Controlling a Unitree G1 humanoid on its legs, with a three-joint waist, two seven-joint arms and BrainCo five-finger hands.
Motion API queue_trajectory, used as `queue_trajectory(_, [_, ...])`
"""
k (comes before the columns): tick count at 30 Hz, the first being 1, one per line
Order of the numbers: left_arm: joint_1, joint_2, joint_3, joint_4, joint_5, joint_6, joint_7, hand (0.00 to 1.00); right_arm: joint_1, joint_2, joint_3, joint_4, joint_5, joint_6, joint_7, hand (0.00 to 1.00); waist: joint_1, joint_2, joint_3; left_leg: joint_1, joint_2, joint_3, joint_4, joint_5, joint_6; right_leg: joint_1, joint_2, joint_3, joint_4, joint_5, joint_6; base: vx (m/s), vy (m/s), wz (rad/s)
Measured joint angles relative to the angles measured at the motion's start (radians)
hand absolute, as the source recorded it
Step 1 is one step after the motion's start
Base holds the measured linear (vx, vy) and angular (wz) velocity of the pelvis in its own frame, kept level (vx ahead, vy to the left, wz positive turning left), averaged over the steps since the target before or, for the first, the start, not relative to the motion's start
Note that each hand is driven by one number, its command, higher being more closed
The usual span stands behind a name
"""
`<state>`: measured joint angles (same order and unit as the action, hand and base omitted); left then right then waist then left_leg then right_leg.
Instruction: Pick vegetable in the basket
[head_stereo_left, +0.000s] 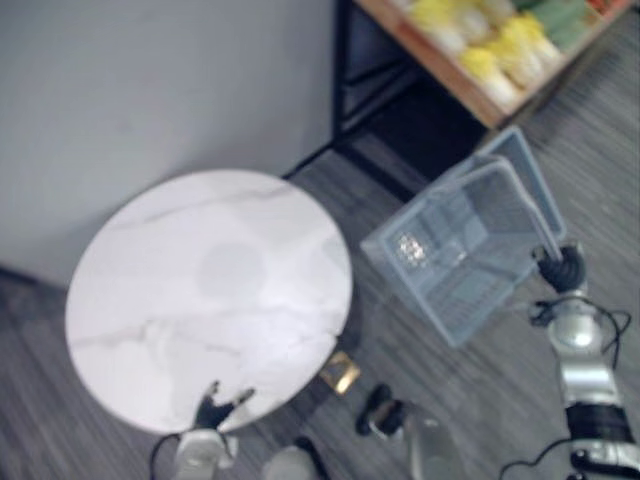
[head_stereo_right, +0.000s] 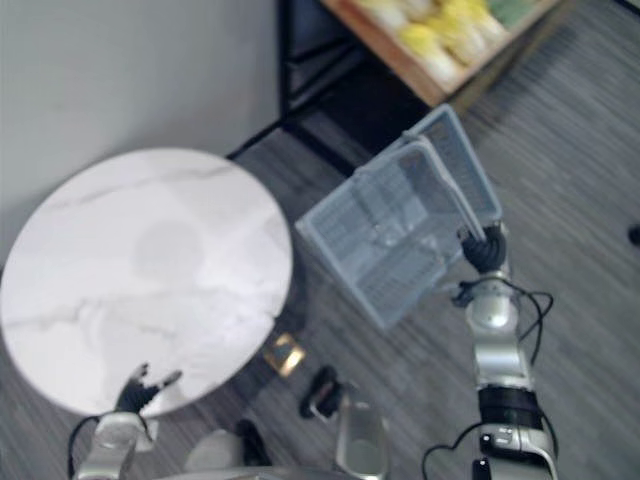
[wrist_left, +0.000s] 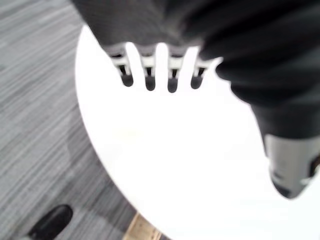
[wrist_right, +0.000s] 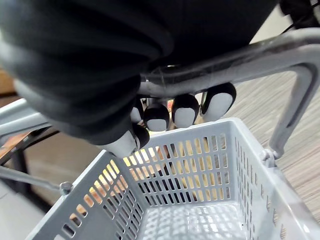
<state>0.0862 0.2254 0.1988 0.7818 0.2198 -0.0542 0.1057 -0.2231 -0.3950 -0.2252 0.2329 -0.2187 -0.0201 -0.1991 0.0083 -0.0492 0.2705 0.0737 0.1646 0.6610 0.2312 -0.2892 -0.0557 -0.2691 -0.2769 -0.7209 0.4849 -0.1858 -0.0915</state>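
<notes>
A pale grey slotted plastic basket (head_stereo_left: 460, 250) hangs tilted by its handle from the right hand (head_stereo_left: 562, 268), just right of the round white marble table (head_stereo_left: 150, 300); yellow vegetables (head_stereo_left: 505, 50) lie well beyond the table.

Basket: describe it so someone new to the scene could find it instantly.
Start at the round white table; right of it, above the grey floor, hangs the basket. It is pale grey perforated plastic, tilted, its handle gripped by the right hand.
</notes>
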Motion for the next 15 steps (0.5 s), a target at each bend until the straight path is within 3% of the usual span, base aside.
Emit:
queue_trajectory(1, [0.0,-0.007,0.0,0.004,0.0,0.0,0.0,0.0,-0.002,0.001,0.008,0.0,0.0,0.0,0.002,1.0,0.007,0.005,-0.007,0.0,0.008,0.033,0.019,0.0,0.0,0.013,-0.015,-0.045,-0.01,0.003,0.004,0.06,-0.151,-2.1])
queue_trajectory(3, [-0.002,-0.012,0.004,0.024,0.0,0.001,0.001,0.0,0.005,0.001,0.049,0.011,-0.005,0.0,0.013,1.0,0.025,0.012,-0.018,0.014,0.051,0.116,0.097,0.0,-0.003,0.042,0.025,-0.087,-0.078,0.017,0.027,0.11,-0.225,-1.66])
queue_trajectory(5, [0.007,-0.056,0.003,0.069,0.0,0.001,-0.002,0.0,0.064,0.003,0.086,0.02,-0.019,0.011,0.027,1.0,0.022,0.059,-0.047,0.032,0.174,0.126,0.318,0.021,-0.018,0.112,0.159,0.016,-0.201,0.03,0.036,0.2,-0.264,-1.54])
queue_trajectory(6, [0.018,-0.067,0.003,0.068,0.0,0.0,-0.002,0.0,0.079,0.005,0.097,0.024,-0.019,0.014,0.033,1.0,0.027,0.064,-0.05,0.021,0.215,0.106,0.411,0.033,0.013,0.137,0.184,0.052,-0.219,0.029,0.033,0.24,-0.197,-1.69])
queue_trajectory(7, [0.049,-0.08,0.001,0.068,0.0,-0.005,-0.004,0.0,0.095,0.019,0.119,0.05,-0.019,0.017,0.035,1.0,0.031,0.065,-0.054,-0.026,0.242,-0.002,0.567,-0.001,0.138,0.172,0.221,0.123,-0.239,0.015,0.013,0.22,-0.141,-1.9])
queue_trajectory(8, [0.071,-0.086,-0.001,0.068,-0.001,-0.009,-0.004,0.0,0.101,0.034,0.128,0.082,-0.018,0.018,0.035,1.0,0.046,0.059,-0.052,-0.106,0.189,-0.199,0.652,-0.035,0.132,0.188,0.239,0.196,-0.24,-0.003,-0.004,0.21,-0.106,-1.97])
queue_trajectory(10, [0.1,-0.089,-0.014,0.068,-0.003,-0.005,-0.003,0.0,0.116,0.05,0.117,0.141,-0.018,0.019,0.036,1.0,0.069,0.058,-0.051,-0.212,0.089,-0.378,0.667,-0.068,0.057,0.216,0.259,0.3,-0.258,-0.007,-0.001,0.28,-0.006,-1.73])
queue_trajectory(12, [0.115,-0.088,-0.022,0.068,-0.008,-0.001,-0.002,0.0,0.157,0.065,0.092,0.197,-0.017,0.031,0.034,1.0,0.077,0.057,-0.05,-0.303,0.048,-0.374,0.6,-0.069,0.051,0.275,0.265,0.348,-0.306,-0.009,0.001,0.3,0.053,-1.02])
queue_trajectory(13, [0.121,-0.089,-0.033,0.068,-0.018,-0.001,-0.001,0.0,0.178,0.071,0.071,0.243,-0.017,0.039,0.033,1.0,0.08,0.048,-0.044,-0.346,0.02,-0.342,0.501,-0.058,0.039,0.306,0.263,0.379,-0.327,-0.017,0.014,0.32,0.108,-0.7])
queue_trajectory(15, [0.133,-0.101,-0.034,0.052,-0.02,0.0,-0.001,0.0,0.193,0.085,0.035,0.333,-0.017,0.045,0.03,1.0,0.085,0.058,-0.049,-0.394,-0.016,-0.313,0.314,-0.004,0.028,0.331,0.263,0.43,-0.327,-0.041,0.046,0.36,0.148,-0.8])
